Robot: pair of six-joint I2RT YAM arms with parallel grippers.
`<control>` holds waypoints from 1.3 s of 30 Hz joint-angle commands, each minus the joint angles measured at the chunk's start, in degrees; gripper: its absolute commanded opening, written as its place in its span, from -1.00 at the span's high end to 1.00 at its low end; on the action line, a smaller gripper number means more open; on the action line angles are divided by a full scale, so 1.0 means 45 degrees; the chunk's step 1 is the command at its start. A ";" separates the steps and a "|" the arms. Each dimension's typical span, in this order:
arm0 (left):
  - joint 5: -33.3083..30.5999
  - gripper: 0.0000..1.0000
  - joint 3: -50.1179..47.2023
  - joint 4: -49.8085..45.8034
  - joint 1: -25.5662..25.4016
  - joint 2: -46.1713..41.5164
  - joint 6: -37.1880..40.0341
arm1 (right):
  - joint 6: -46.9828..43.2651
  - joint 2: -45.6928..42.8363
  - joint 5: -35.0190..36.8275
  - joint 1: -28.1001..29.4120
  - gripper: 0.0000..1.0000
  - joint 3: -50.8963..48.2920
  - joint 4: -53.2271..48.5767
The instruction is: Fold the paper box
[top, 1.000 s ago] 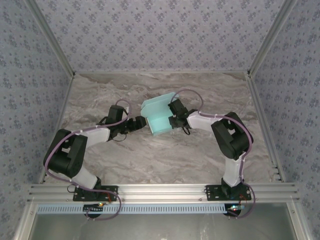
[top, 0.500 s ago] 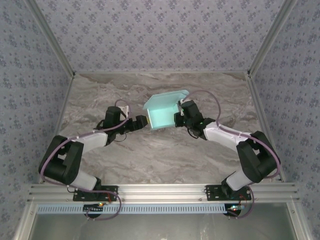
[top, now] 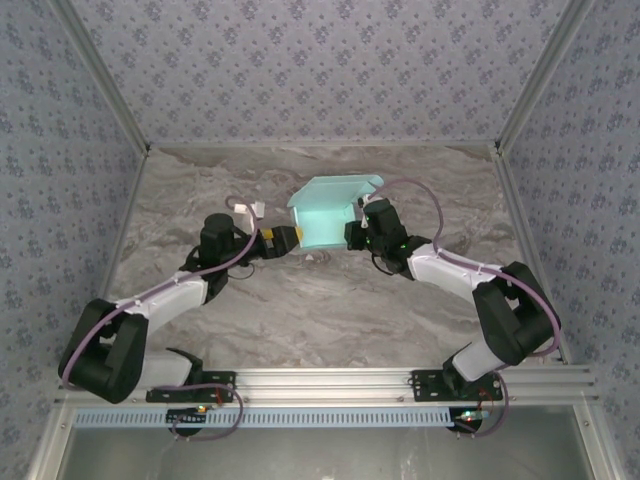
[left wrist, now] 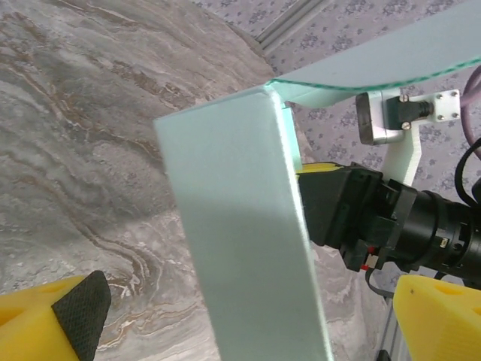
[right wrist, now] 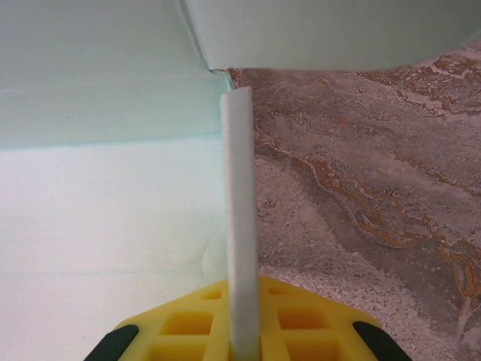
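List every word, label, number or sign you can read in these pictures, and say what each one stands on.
No text can be read in any of the pictures.
The paper box is plain pale-blue card, the yellow fingers are unmarked, and the wallpaper has a flower pattern without lettering.

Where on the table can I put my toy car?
The front of the table is bare, between the left arm, the right arm and the rail. The back left corner is too. The middle is crowded: the left gripper and right gripper are at the paper box.
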 commanded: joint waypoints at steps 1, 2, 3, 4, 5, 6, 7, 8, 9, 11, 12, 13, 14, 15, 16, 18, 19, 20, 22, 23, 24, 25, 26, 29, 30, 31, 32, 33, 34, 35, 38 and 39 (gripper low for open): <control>0.0292 -0.97 0.0066 0.0556 -0.0112 0.0063 -0.0146 | 0.0321 0.0125 -0.0167 0.0048 0.72 0.0015 0.0341; 0.0290 -0.96 0.0098 0.0594 -0.0132 0.0159 -0.0136 | 0.0329 0.0107 -0.0192 0.0049 0.72 0.0018 0.0357; 0.0285 -0.95 0.0136 0.0590 -0.0143 0.0256 -0.0147 | 0.0362 0.0100 -0.0216 0.0076 0.72 0.0025 0.0375; 0.0288 -0.92 0.0180 0.0624 -0.0146 0.0357 -0.0163 | 0.0351 0.0067 -0.0248 0.0104 0.72 0.0025 0.0378; 0.0300 -0.86 0.0220 0.0690 -0.0142 0.0467 -0.0187 | 0.0384 0.0051 -0.0322 0.0094 0.72 0.0039 0.0395; 0.0333 -0.80 0.0237 0.0776 -0.0148 0.0523 -0.0243 | 0.0380 0.0028 -0.0391 0.0100 0.72 0.0026 0.0433; 0.0351 -0.73 0.0250 0.0903 -0.0143 0.0573 -0.0292 | 0.0402 0.0023 -0.0469 0.0104 0.72 0.0040 0.0474; 0.0383 -0.67 0.0254 0.1039 -0.0158 0.0592 -0.0326 | 0.0414 0.0018 -0.0573 0.0109 0.72 0.0016 0.0530; 0.0449 -0.60 0.0299 0.1154 -0.0163 0.0632 -0.0303 | 0.0418 0.0012 -0.0679 0.0149 0.72 0.0015 0.0599; 0.0677 -0.46 0.0427 0.1404 -0.0160 0.0724 -0.0264 | 0.0515 -0.0021 -0.0835 0.0239 0.72 -0.0069 0.0878; 0.0779 -0.43 0.0505 0.1477 -0.0182 0.0797 -0.0241 | 0.0577 -0.0050 -0.0948 0.0275 0.72 -0.0117 0.1050; 0.0877 -0.40 0.0570 0.1556 -0.0201 0.0832 -0.0204 | 0.0622 -0.0038 -0.1031 0.0314 0.71 -0.0113 0.1136; 0.0949 -0.36 0.0611 0.1660 -0.0233 0.0860 -0.0202 | 0.0658 -0.0033 -0.1056 0.0372 0.71 -0.0073 0.1158; 0.0954 -0.31 0.0616 0.1700 -0.0256 0.0873 -0.0165 | 0.0611 -0.0026 -0.1039 0.0414 0.71 -0.0067 0.1188; 0.0935 -0.25 0.0621 0.1713 -0.0292 0.0866 -0.0144 | 0.0562 -0.0009 -0.0987 0.0470 0.71 -0.0063 0.1179; 0.0840 -0.09 0.0644 0.1527 -0.0316 0.0845 -0.0040 | 0.0424 0.0010 -0.0906 0.0504 0.67 -0.0058 0.1198; 0.0752 -0.03 0.0645 0.1374 -0.0319 0.0804 0.0035 | 0.0361 0.0016 -0.0883 0.0496 0.61 -0.0075 0.1202; 0.0621 0.03 0.0635 0.1183 -0.0314 0.0745 0.0113 | 0.0289 -0.0004 -0.0917 0.0440 0.53 -0.0114 0.1214; 0.0433 0.13 0.0634 0.0755 -0.0319 0.0621 0.0326 | -0.0006 -0.0306 -0.1001 0.0287 0.44 -0.0366 0.1468; 0.0408 0.18 0.0638 0.0514 -0.0319 0.0543 0.0454 | -0.0191 -0.0581 -0.1170 0.0178 0.33 -0.0669 0.1871; 0.0357 0.20 0.0655 0.0340 -0.0306 0.0458 0.0535 | -0.0392 -0.0832 -0.1495 0.0038 0.22 -0.0955 0.2205; 0.0255 0.23 0.0675 0.0091 -0.0298 0.0366 0.0628 | -0.0577 -0.1175 -0.1774 -0.0123 0.08 -0.1181 0.2360; 0.0170 0.24 0.0708 -0.0097 -0.0285 0.0293 0.0698 | -0.0769 -0.1456 -0.2263 -0.0293 -0.08 -0.1385 0.2473; 0.0211 0.25 0.0881 -0.0434 -0.0243 0.0183 0.0895 | -0.1173 -0.2474 -0.4168 -0.0895 -0.35 -0.2174 0.3093; 0.0234 0.25 0.0942 -0.0502 -0.0219 0.0165 0.0949 | -0.1182 -0.2791 -0.4578 -0.1132 -0.40 -0.2496 0.3262; 0.0294 0.25 0.1018 -0.0560 -0.0178 0.0148 0.0987 | -0.1159 -0.3169 -0.5200 -0.1446 -0.47 -0.2839 0.3445; 0.0449 0.25 0.1128 -0.0609 -0.0129 0.0131 0.1011 | -0.1090 -0.3529 -0.5904 -0.1882 -0.53 -0.3229 0.3725; 0.0608 0.25 0.1213 -0.0664 -0.0063 0.0128 0.0999 | -0.0975 -0.3772 -0.6548 -0.2243 -0.61 -0.3513 0.4000; 0.0815 0.25 0.1353 -0.0748 -0.0031 0.0129 0.0962 | -0.0856 -0.4014 -0.7325 -0.2673 -0.66 -0.3820 0.4289; 0.0978 0.25 0.1495 -0.0876 0.0008 0.0095 0.0943 | -0.0835 -0.4144 -0.8218 -0.3074 -0.66 -0.3963 0.4425; 0.1366 0.24 0.1800 -0.1359 0.0003 -0.0100 0.0921 | -0.0570 -0.4211 -0.9524 -0.3872 -0.61 -0.3968 0.4162; 0.1416 0.24 0.1883 -0.1574 -0.0003 -0.0186 0.0921 | -0.0424 -0.4225 -0.9618 -0.4013 -0.59 -0.3969 0.4204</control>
